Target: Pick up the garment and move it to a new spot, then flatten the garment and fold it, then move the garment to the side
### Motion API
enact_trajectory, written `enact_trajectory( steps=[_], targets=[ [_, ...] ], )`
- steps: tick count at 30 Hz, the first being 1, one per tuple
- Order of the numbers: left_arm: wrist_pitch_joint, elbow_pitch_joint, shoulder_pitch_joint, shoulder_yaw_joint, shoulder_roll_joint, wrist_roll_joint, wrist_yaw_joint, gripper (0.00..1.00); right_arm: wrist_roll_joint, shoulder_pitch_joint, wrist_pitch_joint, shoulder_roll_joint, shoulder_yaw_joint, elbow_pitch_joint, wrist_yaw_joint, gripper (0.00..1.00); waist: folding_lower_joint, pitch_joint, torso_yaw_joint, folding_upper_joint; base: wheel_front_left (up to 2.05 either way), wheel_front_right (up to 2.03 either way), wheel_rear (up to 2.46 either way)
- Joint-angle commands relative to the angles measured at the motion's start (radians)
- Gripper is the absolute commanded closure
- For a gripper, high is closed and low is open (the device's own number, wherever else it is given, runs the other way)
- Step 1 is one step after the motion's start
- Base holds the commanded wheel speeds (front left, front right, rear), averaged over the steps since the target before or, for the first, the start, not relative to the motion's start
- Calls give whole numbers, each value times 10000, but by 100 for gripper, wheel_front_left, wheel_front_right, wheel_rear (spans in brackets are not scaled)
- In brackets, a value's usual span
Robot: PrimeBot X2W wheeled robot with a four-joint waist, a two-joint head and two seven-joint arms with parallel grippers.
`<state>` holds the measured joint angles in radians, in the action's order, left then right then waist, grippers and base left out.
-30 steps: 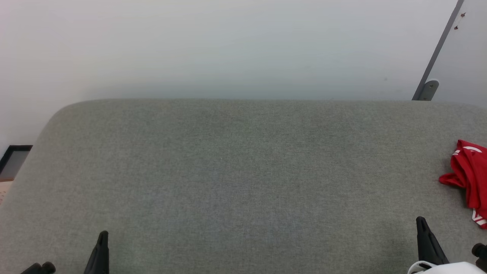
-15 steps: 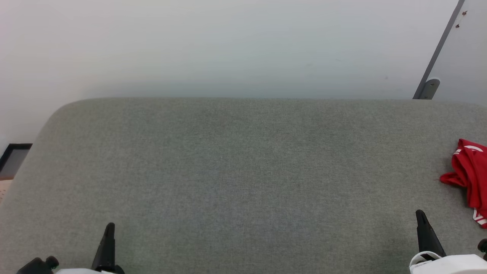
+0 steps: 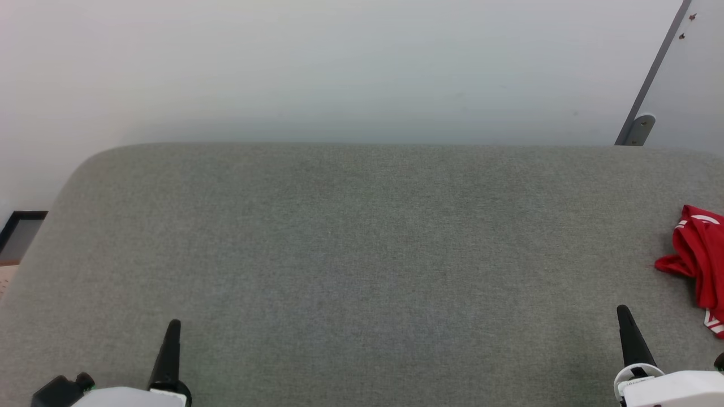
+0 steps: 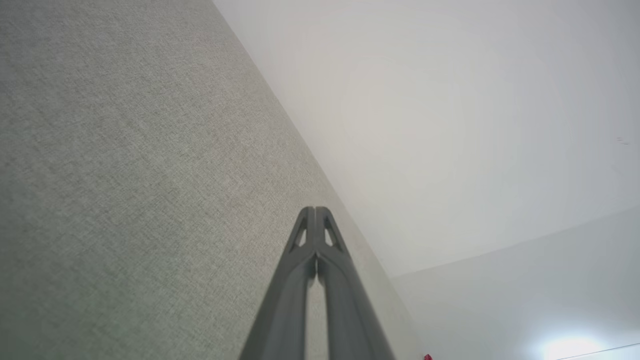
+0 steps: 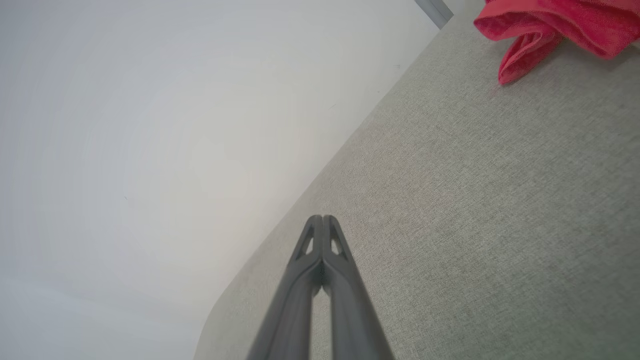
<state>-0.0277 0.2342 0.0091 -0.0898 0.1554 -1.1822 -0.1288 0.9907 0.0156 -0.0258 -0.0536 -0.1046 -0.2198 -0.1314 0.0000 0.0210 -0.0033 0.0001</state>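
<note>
crumpled red jersey T-shirt [image 3: 698,260] was spotted at 3 o'clock on grey fabric surface [image 3: 362,254], left gripper [image 3: 173,328] at 7, right gripper [image 3: 623,314] at 5, both pinched together, empty

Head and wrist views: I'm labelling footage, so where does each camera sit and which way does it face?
Head view: on the robot's head, looking forward and down at the grey fabric surface and wall; left tool and right tool rise at the bottom corners.
Left wrist view: on the left wrist, looking along its shut tool over that surface toward the wall.
Right wrist view: on the right wrist, along its shut tool; shares the red garment with the head view.
</note>
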Motion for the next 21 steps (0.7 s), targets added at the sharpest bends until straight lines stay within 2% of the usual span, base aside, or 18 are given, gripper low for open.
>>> enact_trajectory(
  steps=[1,21],
  targets=[
    [56,-78,-208,-61,-3,-218,-18,100,306,260,56,-1,-38,57,6,100,0,-5,1,-1,0,0,0],
    [574,-10,-591,-138,-400,-1760,-23,100,2510,528,566,17,-65,-55,8,100,0,-79,11,-1,0,0,0]
  ],
)
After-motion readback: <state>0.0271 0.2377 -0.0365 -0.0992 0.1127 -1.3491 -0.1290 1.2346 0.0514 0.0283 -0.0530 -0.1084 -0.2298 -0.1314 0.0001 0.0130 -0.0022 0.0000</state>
